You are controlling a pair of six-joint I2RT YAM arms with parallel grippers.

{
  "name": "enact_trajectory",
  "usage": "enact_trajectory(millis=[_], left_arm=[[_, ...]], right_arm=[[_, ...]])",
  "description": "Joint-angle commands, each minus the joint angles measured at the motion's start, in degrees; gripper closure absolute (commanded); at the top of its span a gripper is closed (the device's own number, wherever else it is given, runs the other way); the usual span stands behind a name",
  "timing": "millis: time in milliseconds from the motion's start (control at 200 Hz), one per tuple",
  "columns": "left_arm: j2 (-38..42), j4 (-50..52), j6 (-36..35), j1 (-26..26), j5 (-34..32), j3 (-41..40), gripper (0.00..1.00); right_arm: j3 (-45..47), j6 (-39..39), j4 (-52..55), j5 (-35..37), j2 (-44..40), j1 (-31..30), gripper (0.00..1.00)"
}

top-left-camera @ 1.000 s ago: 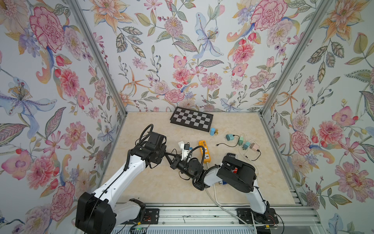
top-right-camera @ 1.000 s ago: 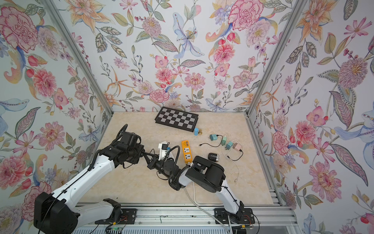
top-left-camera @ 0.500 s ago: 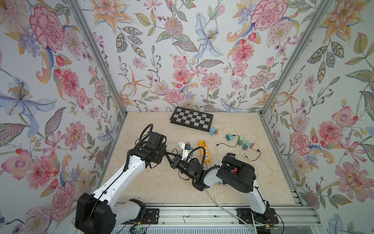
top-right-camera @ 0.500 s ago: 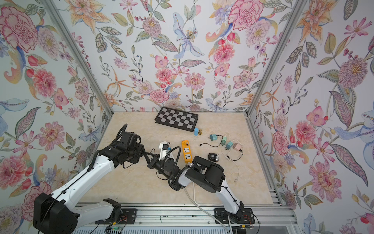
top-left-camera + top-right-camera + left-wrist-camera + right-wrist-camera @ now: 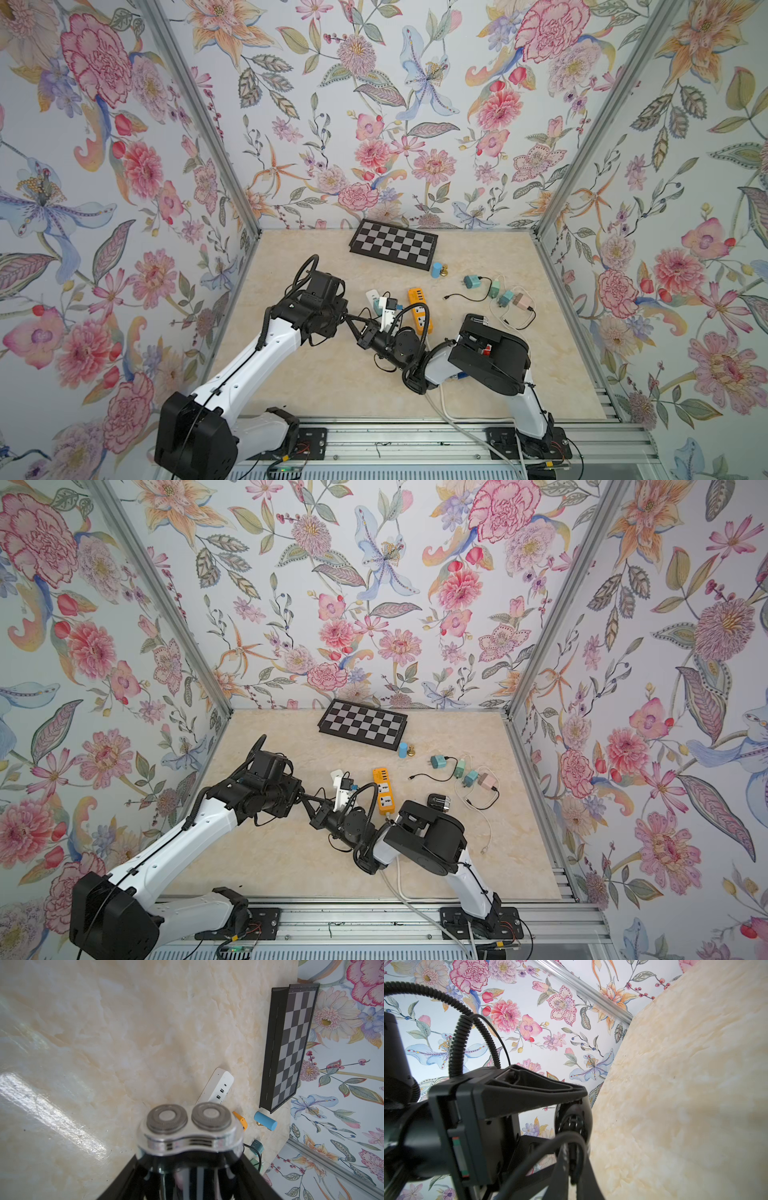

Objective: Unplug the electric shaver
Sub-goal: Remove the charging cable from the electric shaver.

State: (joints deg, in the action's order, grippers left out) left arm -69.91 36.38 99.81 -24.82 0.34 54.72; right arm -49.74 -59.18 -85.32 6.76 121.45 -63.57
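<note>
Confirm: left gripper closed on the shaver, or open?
Closed on it: the left gripper fingers hug both sides of the shaver in its wrist view.

Chessboard behind power strip — chargers to its right

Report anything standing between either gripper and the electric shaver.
Nothing visible does. The left gripper's jaws are clamped on the electric shaver, and the right gripper sits shut right at the shaver's base.
</note>
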Motion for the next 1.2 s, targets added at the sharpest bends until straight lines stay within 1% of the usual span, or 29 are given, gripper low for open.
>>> enact_trajectory(millis=[0,170,305,395,450,510,565,675,740,876,916,1046,1106,1196], left_arm=[[-0.6,2.5,-1.2,1.8,-5.1,0.2,0.56],[-2.9,2.2,-1.3,2.1,-5.1,1.9,0.56],[-4.6,2.4,-2.3,2.1,-4.3,3.5,0.56],[-4.9,3.8,-4.3,2.2,-4.5,4.3,0.56],[-4.9,4.4,-6.4,2.9,-4.0,4.1,0.56],[-4.9,5.0,-8.2,3.7,-3.2,3.6,0.56],[-4.9,5.3,-8.9,4.1,-3.0,3.2,0.56],[-4.9,4.6,-8.5,4.5,-2.5,2.6,0.56],[-5.1,4.2,-7.3,4.4,-2.5,2.7,0.56],[-5.1,2.0,-4.2,4.3,-2.4,2.3,0.57],[-5.2,1.3,-3.9,4.3,-2.3,2.3,0.59],[-6.4,2.3,-5.8,4.5,-2.5,3.5,0.59],[-6.9,2.8,-7.6,5.0,-2.2,3.7,0.59],[-7.4,3.0,-10.2,5.7,-1.6,3.3,0.59]], right_arm=[[1.5,0.7,-2.0,4.9,-3.4,0.3,1.00],[0.1,0.9,-5.6,8.7,-0.5,-2.8,1.00],[-2.5,1.6,-5.6,6.9,0.6,-3.1,1.00],[-1.2,3.0,-5.4,5.3,-0.9,-1.9,1.00],[0.3,2.1,-4.0,3.9,-2.2,-0.5,1.00],[1.7,-0.2,-0.1,1.6,-3.9,1.5,1.00],[3.0,-0.3,0.8,0.4,-5.2,2.5,1.00],[3.9,0.2,-0.1,0.5,-6.1,2.9,1.00],[3.3,0.7,-1.3,1.7,-5.3,2.1,1.00],[0.9,1.3,-5.6,6.7,-1.7,-1.4,1.00],[0.0,1.2,-5.6,7.2,-1.0,-2.2,1.00],[0.1,2.1,-5.5,7.6,-1.3,-2.3,1.00],[1.6,1.9,-4.7,6.6,-2.6,-1.2,1.00],[2.9,-0.3,-0.2,2.0,-4.6,1.5,1.00]])
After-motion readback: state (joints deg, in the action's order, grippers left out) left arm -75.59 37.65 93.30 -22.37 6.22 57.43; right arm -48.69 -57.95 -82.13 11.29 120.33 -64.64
